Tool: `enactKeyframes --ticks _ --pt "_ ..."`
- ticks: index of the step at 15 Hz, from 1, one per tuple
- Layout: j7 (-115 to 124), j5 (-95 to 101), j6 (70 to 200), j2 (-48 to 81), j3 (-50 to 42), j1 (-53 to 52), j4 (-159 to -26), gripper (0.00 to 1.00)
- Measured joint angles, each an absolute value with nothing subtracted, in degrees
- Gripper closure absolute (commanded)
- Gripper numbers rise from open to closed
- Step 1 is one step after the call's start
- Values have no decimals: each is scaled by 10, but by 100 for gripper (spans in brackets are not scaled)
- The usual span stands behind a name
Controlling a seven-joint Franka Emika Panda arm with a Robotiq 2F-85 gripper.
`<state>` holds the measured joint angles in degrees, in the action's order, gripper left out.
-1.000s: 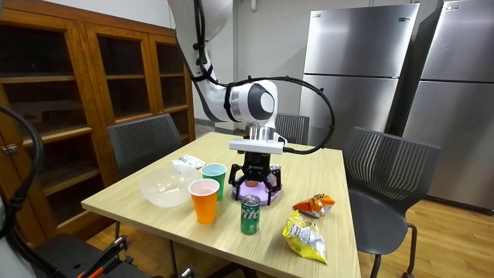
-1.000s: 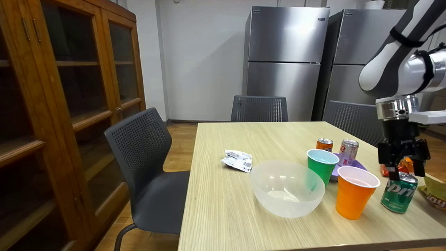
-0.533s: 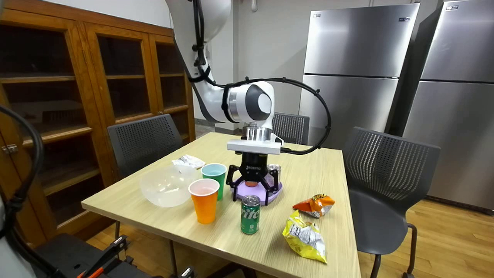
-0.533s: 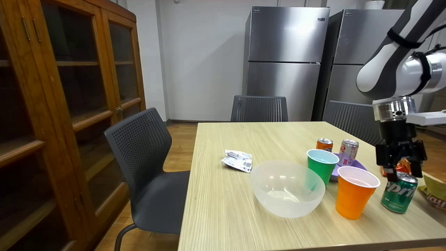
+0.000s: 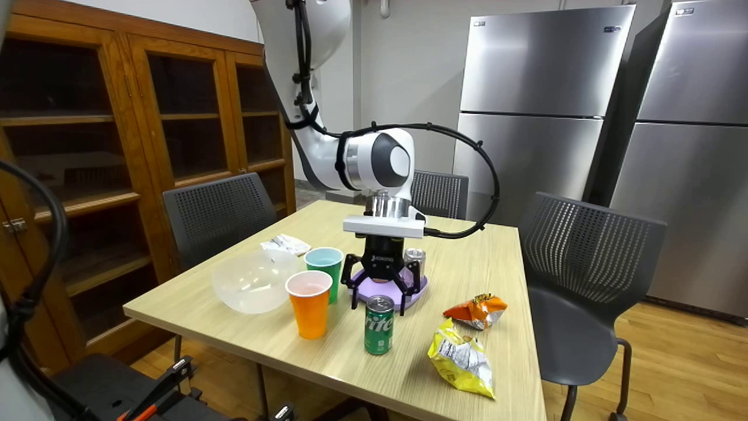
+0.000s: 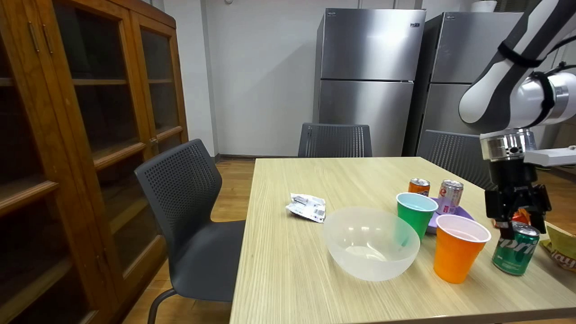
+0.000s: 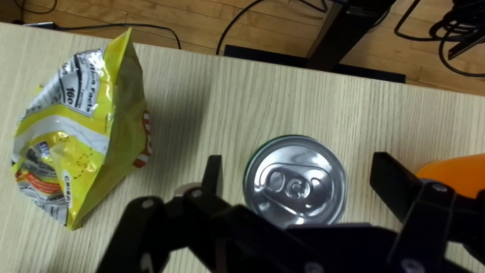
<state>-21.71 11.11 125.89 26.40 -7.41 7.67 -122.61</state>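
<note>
A green Sprite can [image 5: 378, 330] stands upright on the table, and both exterior views show it. My gripper [image 5: 378, 307] points down close to the can, its fingertips near the height of the can's top. In the wrist view the silver can lid [image 7: 295, 182] appears between the wide-set fingers [image 7: 213, 170], with a gap on either side. Nothing is held, and the jaws stand open. An orange cup [image 6: 459, 256] is beside the can. On the can's other side lies a yellow chip bag [image 7: 83, 132]. The can's lower lid edge is hidden by the gripper in the wrist view.
Behind the can sits a purple plate [image 5: 365, 287] with a pinkish-silver can [image 6: 450, 198] and an orange can [image 6: 418, 186]. A green cup [image 6: 414, 218], a translucent bowl [image 6: 369, 252], a white packet [image 6: 307, 207] and an orange chip bag [image 5: 479, 310] share the table. Chairs surround it.
The arm has shifted slightly left in both exterior views and come down a little, bringing the gripper lower by the green can. The jaws have stayed open; the objects have not moved.
</note>
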Motion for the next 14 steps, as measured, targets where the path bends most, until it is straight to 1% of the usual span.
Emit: enactKeyframes --ticks 1,4,5,14 --pt "-217 111 1259 266 -74 77 -1225 33" --pt "-217 111 1259 269 -74 77 -1224 58" --pt "-217 112 1259 270 -74 77 -1224 62" --pt "-217 123 1258 258 -74 77 -1221 62"
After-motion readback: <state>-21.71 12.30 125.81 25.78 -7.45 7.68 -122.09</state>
